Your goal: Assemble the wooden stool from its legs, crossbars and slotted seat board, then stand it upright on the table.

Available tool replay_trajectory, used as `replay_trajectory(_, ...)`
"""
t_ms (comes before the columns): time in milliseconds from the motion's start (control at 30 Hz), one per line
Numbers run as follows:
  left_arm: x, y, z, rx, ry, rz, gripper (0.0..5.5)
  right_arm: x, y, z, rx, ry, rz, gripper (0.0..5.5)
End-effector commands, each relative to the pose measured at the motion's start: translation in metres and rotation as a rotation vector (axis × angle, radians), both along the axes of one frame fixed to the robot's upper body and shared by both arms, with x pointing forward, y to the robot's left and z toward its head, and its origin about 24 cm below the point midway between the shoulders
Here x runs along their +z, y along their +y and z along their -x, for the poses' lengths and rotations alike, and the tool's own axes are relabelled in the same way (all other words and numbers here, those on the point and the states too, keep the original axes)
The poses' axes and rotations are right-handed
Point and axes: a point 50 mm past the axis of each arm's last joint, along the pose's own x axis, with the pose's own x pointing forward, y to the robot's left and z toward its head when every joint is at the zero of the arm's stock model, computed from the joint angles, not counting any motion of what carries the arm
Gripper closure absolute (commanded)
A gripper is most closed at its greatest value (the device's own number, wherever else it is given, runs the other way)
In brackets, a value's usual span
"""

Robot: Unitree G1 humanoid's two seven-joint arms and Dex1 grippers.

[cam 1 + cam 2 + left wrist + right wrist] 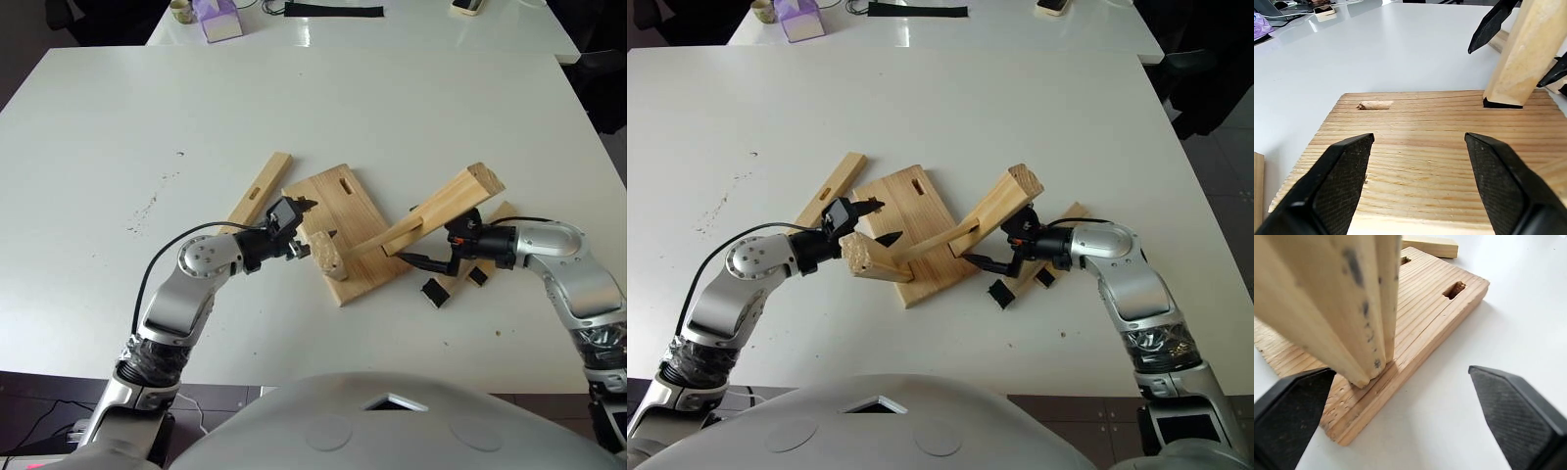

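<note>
Flanking the leaning leg (456,201) without clamping it, the right gripper (1400,374) is held with fingers apart at the 4 o'clock corner of the seat board (338,196). The left gripper (1419,139), likewise spread and empty, is poised at the board's 9 o'clock edge. The leg's foot appears only loosely seated in its slot, so it could be levered out by a nudge and the crossbar (367,242) dragged over.
</note>
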Motion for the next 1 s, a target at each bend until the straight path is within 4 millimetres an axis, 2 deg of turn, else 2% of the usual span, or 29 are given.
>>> replay_trajectory(33, 0.002, -0.001, -0.003, -0.017, -0.006, -0.007, 2.06, 0.003, 0.0, -0.013, -0.027, -0.059, 0.022, 0.5)
replay_trajectory(333, -0.001, -0.005, -0.006, -0.103, -0.018, -0.062, 2.06, 0.0, -0.007, -0.034, -0.092, -0.159, 0.084, 0.5)
replay_trajectory(433, 0.007, -0.007, -0.015, -0.103, -0.046, -0.046, 2.06, 0.001, -0.013, -0.041, -0.124, -0.198, 0.103, 0.5)
replay_trajectory(600, 0.03, -0.002, -0.041, -0.076, -0.125, -0.024, 2.06, 0.006, -0.015, -0.042, -0.097, -0.203, 0.103, 0.5)
replay_trajectory(800, 0.053, 0.006, -0.096, 0.027, -0.344, -0.15, 2.06, 0.012, -0.002, -0.031, 0.0, -0.143, 0.062, 0.5)
replay_trajectory(900, 0.054, 0.0, -0.12, 0.043, -0.444, -0.211, 2.06, 0.013, -0.005, -0.019, 0.04, -0.101, 0.077, 0.5)
replay_trajectory(1000, 0.043, -0.005, -0.136, 0.078, -0.459, -0.216, 2.06, 0.016, -0.008, -0.008, 0.086, -0.082, 0.113, 0.5)
